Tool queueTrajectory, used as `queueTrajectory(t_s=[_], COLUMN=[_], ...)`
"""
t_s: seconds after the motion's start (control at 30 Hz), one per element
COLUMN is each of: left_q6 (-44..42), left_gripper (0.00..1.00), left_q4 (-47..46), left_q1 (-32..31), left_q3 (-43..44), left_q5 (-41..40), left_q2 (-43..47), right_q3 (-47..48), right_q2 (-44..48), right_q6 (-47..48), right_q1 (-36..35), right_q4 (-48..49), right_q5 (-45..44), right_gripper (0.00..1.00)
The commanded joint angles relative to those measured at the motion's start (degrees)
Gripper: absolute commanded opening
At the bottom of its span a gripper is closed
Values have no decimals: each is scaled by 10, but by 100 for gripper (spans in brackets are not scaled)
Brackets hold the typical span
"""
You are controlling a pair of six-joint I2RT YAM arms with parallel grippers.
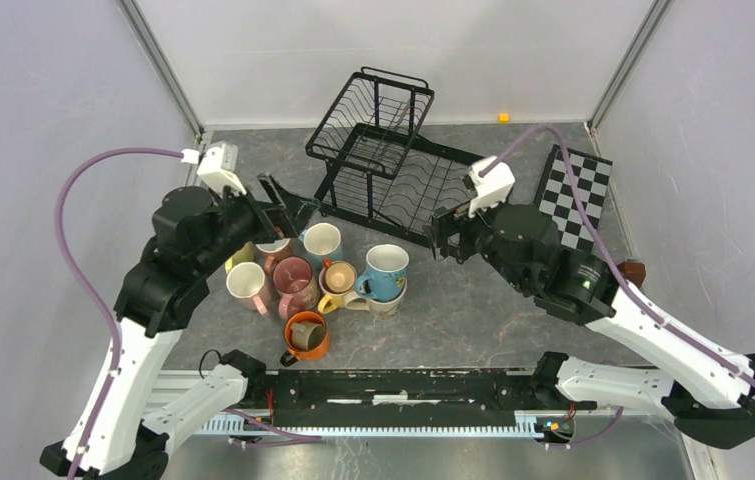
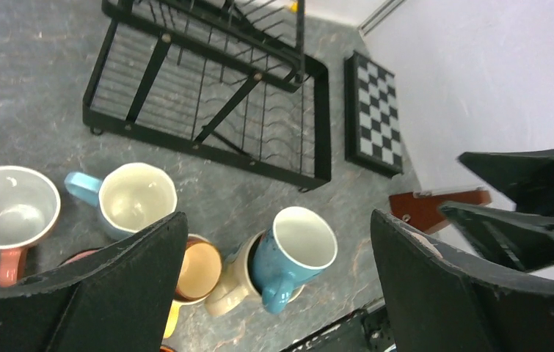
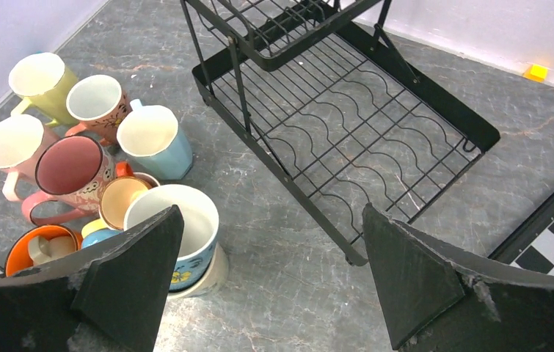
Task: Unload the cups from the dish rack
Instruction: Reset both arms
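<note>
- Rack (image 3: 347, 139): both tiers bare, no cup left that I can see.
- Cups (image 1: 294, 277) clustered beside it.
- My left gripper (image 2: 277, 220) and right gripper (image 3: 271, 213): spread wide, holding nothing.

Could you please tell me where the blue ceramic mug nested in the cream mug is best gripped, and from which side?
Pinch the rim of the blue ceramic mug from above on its right side, one finger inside the mouth. Its handle points left toward the neighbouring mugs, no mug stands to its right, and it sits nested in the cream mug, so probably lift straight up.
</note>
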State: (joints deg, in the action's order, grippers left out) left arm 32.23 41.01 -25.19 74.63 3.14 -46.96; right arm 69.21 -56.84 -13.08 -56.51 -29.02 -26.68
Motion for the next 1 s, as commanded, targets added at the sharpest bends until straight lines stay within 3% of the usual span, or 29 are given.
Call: queueTrajectory(t_s=[0.0, 0.97], left_q6=[-40, -54], left_gripper=[100, 100], left_q4=[-22, -31], left_q1=[1, 1], left_q3=[-29, -60], left_q5=[22, -17], left_q2=[5, 39], right_q3=[-30, -22], right_q2=[36, 37], right_q6=[-20, -10], right_q1=[0, 0], right_q4=[25, 28], right_q5=[-32, -40], right_gripper=[98, 98])
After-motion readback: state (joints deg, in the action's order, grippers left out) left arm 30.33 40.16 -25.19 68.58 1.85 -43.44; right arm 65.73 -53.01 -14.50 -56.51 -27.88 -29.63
